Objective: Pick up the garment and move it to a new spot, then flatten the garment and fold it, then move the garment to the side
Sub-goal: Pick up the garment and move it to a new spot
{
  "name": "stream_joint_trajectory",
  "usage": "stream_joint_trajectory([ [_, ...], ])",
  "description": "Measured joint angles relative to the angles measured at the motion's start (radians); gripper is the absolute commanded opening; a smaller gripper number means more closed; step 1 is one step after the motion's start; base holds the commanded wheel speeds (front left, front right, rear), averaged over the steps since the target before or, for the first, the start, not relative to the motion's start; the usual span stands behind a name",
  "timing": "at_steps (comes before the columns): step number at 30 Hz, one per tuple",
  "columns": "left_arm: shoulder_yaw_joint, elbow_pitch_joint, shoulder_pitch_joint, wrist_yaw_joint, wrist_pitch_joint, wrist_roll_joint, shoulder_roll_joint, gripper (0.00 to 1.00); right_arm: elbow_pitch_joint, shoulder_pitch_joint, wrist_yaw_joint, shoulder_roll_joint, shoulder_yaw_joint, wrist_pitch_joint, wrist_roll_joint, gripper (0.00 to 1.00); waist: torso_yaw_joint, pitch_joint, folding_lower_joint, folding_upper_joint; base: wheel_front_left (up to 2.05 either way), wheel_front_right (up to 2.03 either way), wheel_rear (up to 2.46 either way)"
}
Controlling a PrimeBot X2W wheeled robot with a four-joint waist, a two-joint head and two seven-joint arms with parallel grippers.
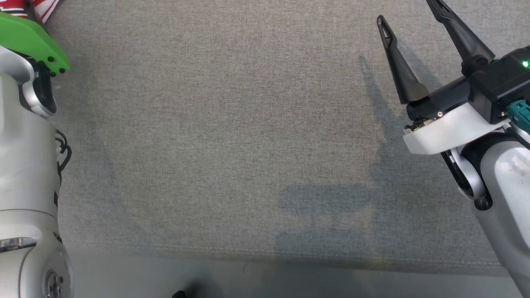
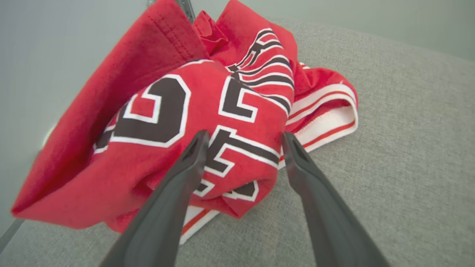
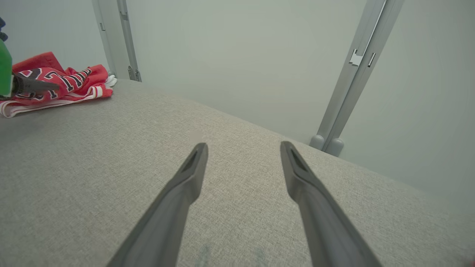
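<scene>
The garment [image 2: 222, 111], a red jersey with black and white lettering and white striped trim, lies crumpled at the far left corner of the grey table. My left gripper [image 2: 245, 136] is open, its fingertips just over the heap with a fold of cloth between them. In the head view a red and white scrap of the garment [image 1: 43, 6] shows at the top left, behind my left arm's green cover [image 1: 29, 39]. My right gripper [image 1: 408, 12] hangs open over bare table at the upper right. In the right wrist view the right gripper [image 3: 243, 145] is open, and the garment [image 3: 66, 83] lies far left.
The grey fabric table [image 1: 232, 136] has its front edge along the bottom of the head view. Metal frame posts [image 3: 349, 85] stand behind the table's far edge against a pale wall. Another post [image 3: 126, 40] rises just behind the garment.
</scene>
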State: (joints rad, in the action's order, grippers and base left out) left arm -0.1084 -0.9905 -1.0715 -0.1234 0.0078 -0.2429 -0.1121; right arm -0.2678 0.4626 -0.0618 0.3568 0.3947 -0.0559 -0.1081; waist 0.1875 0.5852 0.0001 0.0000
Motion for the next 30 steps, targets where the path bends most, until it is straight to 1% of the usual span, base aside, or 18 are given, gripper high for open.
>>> stream_joint_trajectory([
  [5, -0.01, -0.059, -0.015, 0.0, -0.002, 0.04, -0.005, 1.0, -0.012, 0.0, -0.002, 0.015, -0.013, -0.007, 0.004, 1.0, -0.008, 0.021, 0.0, 0.0, 0.0, 0.0, 0.0],
  [10, -0.02, -0.103, -0.026, 0.0, -0.004, 0.072, -0.015, 1.0, -0.024, 0.0, -0.002, 0.015, -0.012, -0.008, 0.004, 1.0, -0.009, 0.025, -0.0001, 0.0, 0.0, 0.0, 0.0],
  [11, -0.02, -0.109, -0.029, 0.0, -0.004, 0.079, -0.015, 0.67, -0.026, 0.0, -0.002, 0.015, -0.013, -0.01, 0.004, 1.0, -0.01, 0.026, -0.0001, 0.0, 0.0, 0.0, 0.0],
  [12, -0.021, -0.115, -0.033, 0.0, -0.005, 0.082, -0.015, 0.51, -0.028, 0.0, -0.002, 0.015, -0.013, -0.015, 0.004, 1.0, -0.01, 0.027, 0.0, 0.0, 0.0, 0.0, 0.0],
  [13, -0.022, -0.121, -0.037, 0.0, -0.011, 0.083, -0.015, 0.1, -0.03, 0.0, -0.002, 0.015, -0.013, -0.015, 0.004, 1.0, -0.01, 0.027, 0.0, 0.0, 0.0, 0.0, 0.0],
  [14, -0.022, -0.125, -0.042, 0.0, -0.013, 0.086, -0.015, 0.0, -0.031, 0.0, -0.002, 0.016, -0.014, -0.015, 0.004, 1.0, -0.009, 0.028, 0.0, 0.0, 0.0, 0.0, 0.0],
  [23, -0.014, -0.14, -0.071, 0.0, -0.063, 0.105, 0.007, 0.0, -0.026, 0.0, -0.003, 0.013, -0.022, -0.004, 0.004, 1.0, 0.004, 0.009, -0.0001, 0.0, 0.0, 0.0, 0.0],
  [24, -0.014, -0.142, -0.073, 0.0, -0.069, 0.105, 0.01, 0.0, -0.025, 0.0, -0.01, 0.011, -0.022, -0.002, 0.003, 1.0, 0.005, 0.005, 0.0, 0.0, 0.0, 0.0, 0.0],
  [26, -0.014, -0.144, -0.078, 0.0, -0.082, 0.105, 0.014, 0.0, -0.018, 0.0, -0.01, 0.004, -0.022, 0.006, 0.003, 1.0, 0.008, -0.004, -0.0001, 0.0, 0.0, 0.0, 0.0],
  [30, -0.006, -0.129, -0.093, 0.004, -0.129, 0.105, 0.03, 0.0, 0.003, -0.002, -0.011, -0.008, -0.022, 0.025, -0.004, 1.0, 0.012, -0.026, -0.0001, 0.0, 0.0, 0.0, 0.0],
])
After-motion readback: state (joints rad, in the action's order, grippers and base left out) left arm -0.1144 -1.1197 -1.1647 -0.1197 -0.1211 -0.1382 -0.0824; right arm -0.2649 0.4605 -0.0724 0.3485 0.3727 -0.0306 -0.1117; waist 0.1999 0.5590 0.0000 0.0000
